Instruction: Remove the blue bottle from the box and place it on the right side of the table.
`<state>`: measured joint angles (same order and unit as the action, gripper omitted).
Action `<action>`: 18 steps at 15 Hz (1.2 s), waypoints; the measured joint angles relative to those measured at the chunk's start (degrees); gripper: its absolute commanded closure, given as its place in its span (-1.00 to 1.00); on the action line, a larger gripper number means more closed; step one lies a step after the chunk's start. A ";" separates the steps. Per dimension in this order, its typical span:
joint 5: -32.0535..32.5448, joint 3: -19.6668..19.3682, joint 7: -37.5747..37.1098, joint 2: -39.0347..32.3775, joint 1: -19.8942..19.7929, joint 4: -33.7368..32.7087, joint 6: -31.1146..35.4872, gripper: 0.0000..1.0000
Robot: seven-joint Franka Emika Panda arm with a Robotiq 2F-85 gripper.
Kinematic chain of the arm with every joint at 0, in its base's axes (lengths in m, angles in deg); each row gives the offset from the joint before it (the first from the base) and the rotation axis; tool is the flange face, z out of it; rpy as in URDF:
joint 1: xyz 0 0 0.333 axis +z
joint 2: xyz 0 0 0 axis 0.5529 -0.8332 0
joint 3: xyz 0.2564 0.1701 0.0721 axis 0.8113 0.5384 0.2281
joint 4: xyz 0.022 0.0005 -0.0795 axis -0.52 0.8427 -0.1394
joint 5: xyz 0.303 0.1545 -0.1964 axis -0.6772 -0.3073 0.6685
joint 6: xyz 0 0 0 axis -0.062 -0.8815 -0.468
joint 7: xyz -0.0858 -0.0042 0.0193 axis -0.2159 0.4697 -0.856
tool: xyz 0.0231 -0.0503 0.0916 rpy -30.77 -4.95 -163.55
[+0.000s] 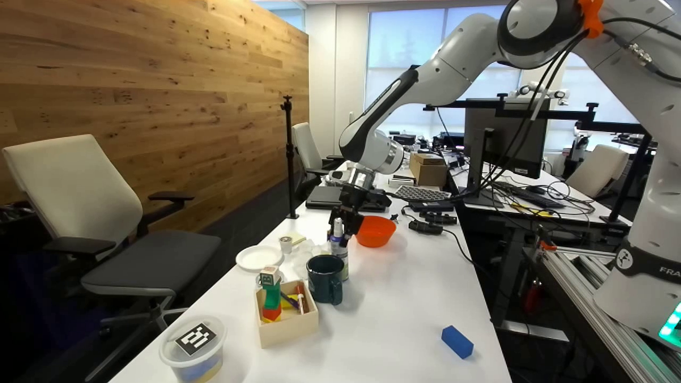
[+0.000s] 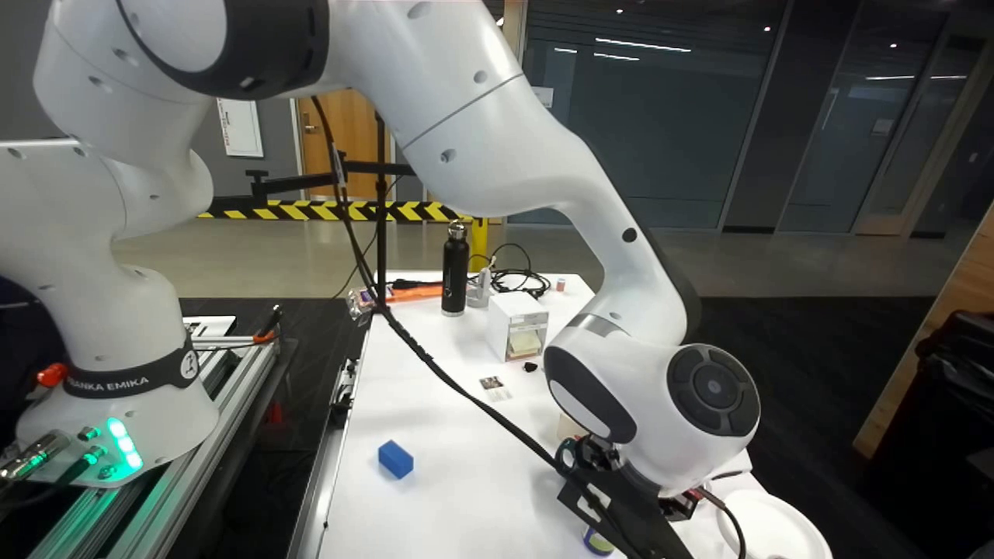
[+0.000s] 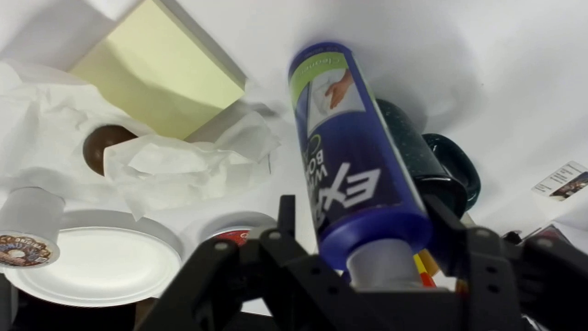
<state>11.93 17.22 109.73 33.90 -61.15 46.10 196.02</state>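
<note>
Although toy blocks [image 1: 272,296] and markers [image 1: 301,296] are contained in the box [image 1: 290,331], the blue bottle [image 3: 356,161] is seen outside it, stood upright on the white table [image 1: 404,314]. Its upper part is flanked by the two fingers [image 3: 287,216] of the gripper [image 3: 360,216], which is directed downward. The fingers are spread well apart: in the wrist view, a gap is visible between the bottle and the finger at nine o'clock, whereas contact on the three o'clock side cannot be judged. The bottle is thus straddled but not clasped.

From the bottle, as viewed at the wrist, the dark mug [image 3: 413,151] is located at three o'clock, just beside it; whether the two are touching cannot be told. Crumpled white paper [image 3: 188,172], by which a brown rounded object [image 3: 105,142] is partly covered, is placed at nine o'clock, a pale yellow pad [image 3: 161,69] at ten, and a white plate [image 3: 110,262] at about eight.

In an exterior view, the box is positioned near the mug, between seven and eight o'clock from it, while an orange bowl [image 1: 375,232] is seen at two o'clock from the bottle and a blue block [image 1: 457,342], well apart, at four. Most of the bottle is obscured by the arm [image 2: 536,147] in an exterior view.
</note>
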 measured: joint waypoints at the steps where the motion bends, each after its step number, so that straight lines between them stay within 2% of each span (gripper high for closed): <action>1: -0.36 0.06 0.02 0.00 0.00 0.00 0.02 -1.00; 5: -0.48 -0.13 0.02 1.08 0.02 -0.02 0.12 -1.00; 9: -0.04 -0.56 0.02 5.94 1.26 -0.05 -0.02 -1.00; 14: 2.28 -0.91 0.13 14.12 6.07 -0.21 -4.08 -1.00; 18: 3.19 -0.97 -0.43 17.14 9.97 -0.90 -7.42 -1.00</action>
<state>15.12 16.25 109.30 51.03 -51.18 45.20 188.59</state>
